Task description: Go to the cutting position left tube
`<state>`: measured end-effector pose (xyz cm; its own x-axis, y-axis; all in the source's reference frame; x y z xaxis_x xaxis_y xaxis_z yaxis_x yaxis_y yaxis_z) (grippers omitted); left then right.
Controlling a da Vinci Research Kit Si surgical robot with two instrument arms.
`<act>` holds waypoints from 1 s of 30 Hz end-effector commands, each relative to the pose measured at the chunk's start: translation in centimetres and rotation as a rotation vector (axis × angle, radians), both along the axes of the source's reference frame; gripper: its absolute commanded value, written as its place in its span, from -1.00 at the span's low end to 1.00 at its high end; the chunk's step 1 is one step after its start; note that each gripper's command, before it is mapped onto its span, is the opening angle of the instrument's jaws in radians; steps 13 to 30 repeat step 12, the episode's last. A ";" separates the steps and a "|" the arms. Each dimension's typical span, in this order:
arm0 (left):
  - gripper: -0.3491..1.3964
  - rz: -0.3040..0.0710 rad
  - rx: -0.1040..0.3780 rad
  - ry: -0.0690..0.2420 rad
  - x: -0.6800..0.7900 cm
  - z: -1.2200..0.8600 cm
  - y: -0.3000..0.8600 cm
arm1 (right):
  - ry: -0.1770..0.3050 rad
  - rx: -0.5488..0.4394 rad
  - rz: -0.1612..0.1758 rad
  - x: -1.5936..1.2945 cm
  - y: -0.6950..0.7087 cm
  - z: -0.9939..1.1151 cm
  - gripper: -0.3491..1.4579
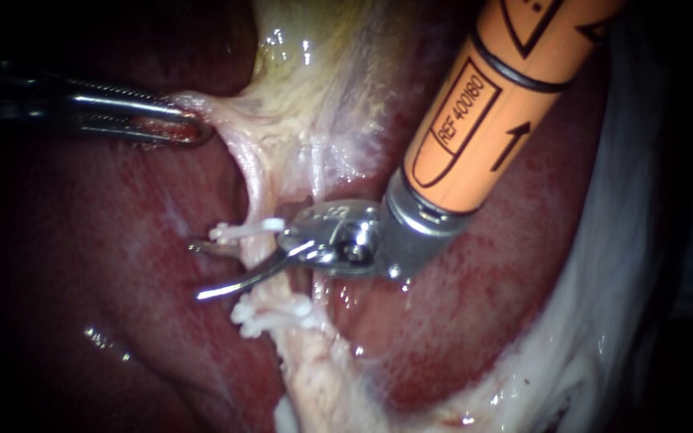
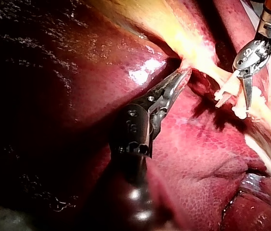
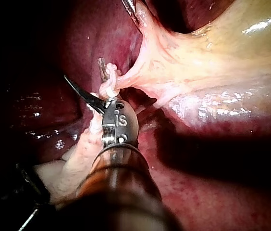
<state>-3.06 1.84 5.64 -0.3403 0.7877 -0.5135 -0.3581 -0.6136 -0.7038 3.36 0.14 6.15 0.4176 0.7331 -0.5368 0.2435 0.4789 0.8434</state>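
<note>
Orange-sleeved right instrument [image 1: 202, 270], blades spread astride left tube [image 1: 258, 192] between clips [image 1: 246, 231]; left instrument [image 1: 190, 128] pinching pale tissue [image 1: 220, 111].

orange right instrument [image 1: 196, 271] shaft, white clips [image 1: 246, 231], mottled red liver [image 1: 122, 240], yellowish gallbladder [image 1: 314, 72]

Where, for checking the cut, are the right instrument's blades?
The blades sit mid endoscope view, open astride the tube, between upper clip and lower clips.

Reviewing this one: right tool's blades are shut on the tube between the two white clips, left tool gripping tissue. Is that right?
No: the right tool is open. The endoscope view shows a gap between its blades, the tube lying in it between the white clips. The left tool does grip tissue.
</note>
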 end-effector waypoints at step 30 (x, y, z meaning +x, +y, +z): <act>-1.00 0.000 -0.001 0.000 -0.01 0.00 0.00 | 0.001 0.011 -0.007 0.00 0.00 -0.03 0.99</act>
